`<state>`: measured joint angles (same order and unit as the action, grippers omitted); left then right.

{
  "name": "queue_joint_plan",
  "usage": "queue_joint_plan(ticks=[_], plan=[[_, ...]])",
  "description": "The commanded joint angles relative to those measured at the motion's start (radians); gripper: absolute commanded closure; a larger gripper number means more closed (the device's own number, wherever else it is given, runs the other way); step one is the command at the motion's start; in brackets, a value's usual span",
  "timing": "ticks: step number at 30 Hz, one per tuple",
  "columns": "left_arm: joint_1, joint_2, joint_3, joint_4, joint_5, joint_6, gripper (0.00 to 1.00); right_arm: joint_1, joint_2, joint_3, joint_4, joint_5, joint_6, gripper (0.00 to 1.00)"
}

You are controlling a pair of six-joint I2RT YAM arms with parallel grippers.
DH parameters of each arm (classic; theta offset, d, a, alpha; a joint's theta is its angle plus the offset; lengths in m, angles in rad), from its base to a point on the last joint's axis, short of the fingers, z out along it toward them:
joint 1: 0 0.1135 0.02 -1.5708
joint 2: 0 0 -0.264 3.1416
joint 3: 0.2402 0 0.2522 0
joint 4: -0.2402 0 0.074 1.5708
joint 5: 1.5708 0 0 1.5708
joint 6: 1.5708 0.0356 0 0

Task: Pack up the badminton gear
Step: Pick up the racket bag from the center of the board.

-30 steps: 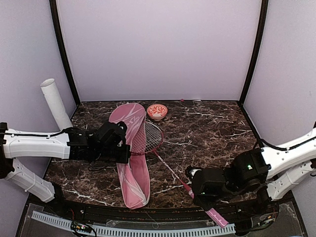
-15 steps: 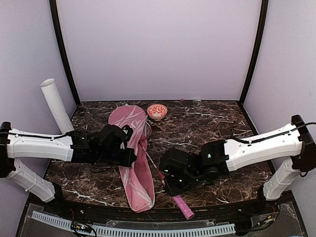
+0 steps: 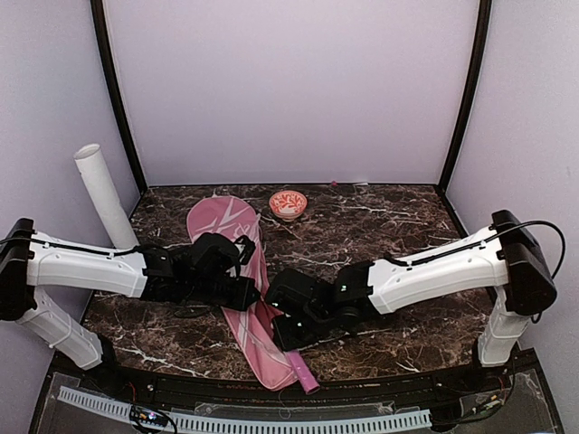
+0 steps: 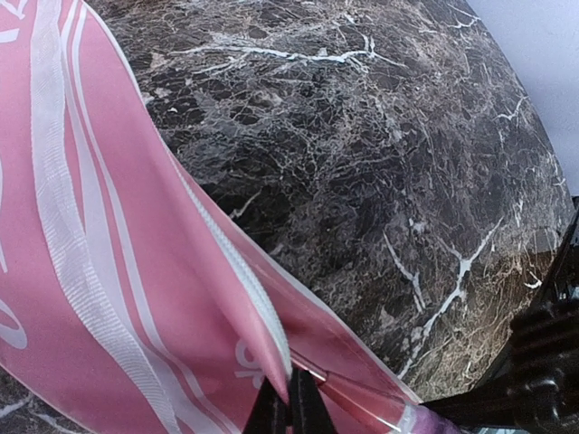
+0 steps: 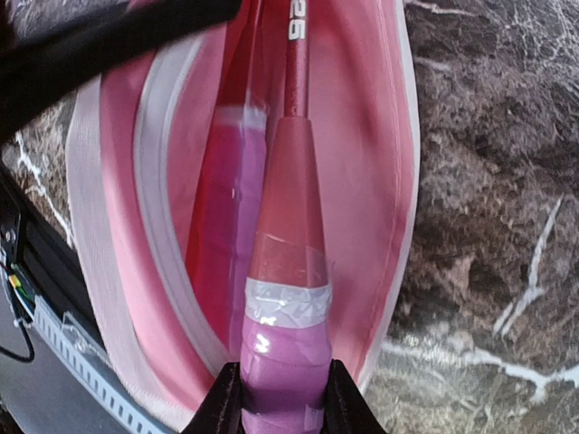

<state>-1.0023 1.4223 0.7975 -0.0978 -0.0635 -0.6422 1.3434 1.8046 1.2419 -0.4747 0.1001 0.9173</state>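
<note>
The pink racket cover [image 3: 220, 222] lies slanted across the table's left half, with its mouth toward the near edge. My left gripper [image 3: 255, 291] is shut on the edge of its upper flap [image 4: 226, 298] and holds it lifted; the fingertips [image 4: 288, 402] pinch beside the white zipper. My right gripper [image 3: 286, 333] is shut on the pink handle [image 5: 280, 362] of a red racket. Its shaft [image 5: 296, 54] runs into the open cover [image 5: 384, 136] and its head is hidden inside. The handle's end [image 3: 304, 374] sticks out toward the near edge. A second pink handle [image 5: 226, 190] lies inside the cover, alongside the first.
A long white tube [image 3: 102, 190] leans against the left wall. A small red-and-white patterned bowl [image 3: 288, 203] stands at the back, just right of the cover's top. The dark marble table [image 3: 398, 226] ends at a black rail with a cable strip [image 3: 271, 423] along the front.
My right arm has swept left with the racket, and its head has slid into the cover out of sight. The cover has swung a little. The left gripper kept hold of the flap.
</note>
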Motion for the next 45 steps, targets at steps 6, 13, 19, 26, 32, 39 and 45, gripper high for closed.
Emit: queue_joint_plan(ticks=[6, 13, 19, 26, 32, 39, 45], plan=[[-0.001, -0.004, -0.014, 0.056, 0.056, 0.025, 1.00, -0.065, 0.050, 0.012, 0.202, -0.056, -0.031, 0.98], [-0.001, -0.048, -0.052, -0.016, -0.015, -0.024, 1.00, -0.073, -0.020, -0.070, 0.239, -0.099, -0.044, 0.69], [-0.001, -0.091, -0.088, -0.031, -0.043, -0.063, 1.00, -0.075, -0.163, -0.214, 0.278, -0.126, -0.059, 0.42], [0.002, -0.126, -0.086, -0.054, -0.061, -0.075, 1.00, -0.085, -0.339, -0.434, 0.404, -0.168, 0.002, 0.26], [0.007, -0.154, -0.090, -0.057, -0.064, -0.079, 1.00, -0.081, -0.364, -0.555, 0.555, -0.293, 0.077, 0.36], [0.008, -0.146, -0.090, -0.052, -0.057, -0.080, 1.00, -0.051, -0.302, -0.586, 0.675, -0.376, 0.112, 0.39], [0.008, -0.148, -0.090, -0.049, -0.051, -0.079, 1.00, -0.027, -0.219, -0.547, 0.670, -0.389, 0.119, 0.44]])
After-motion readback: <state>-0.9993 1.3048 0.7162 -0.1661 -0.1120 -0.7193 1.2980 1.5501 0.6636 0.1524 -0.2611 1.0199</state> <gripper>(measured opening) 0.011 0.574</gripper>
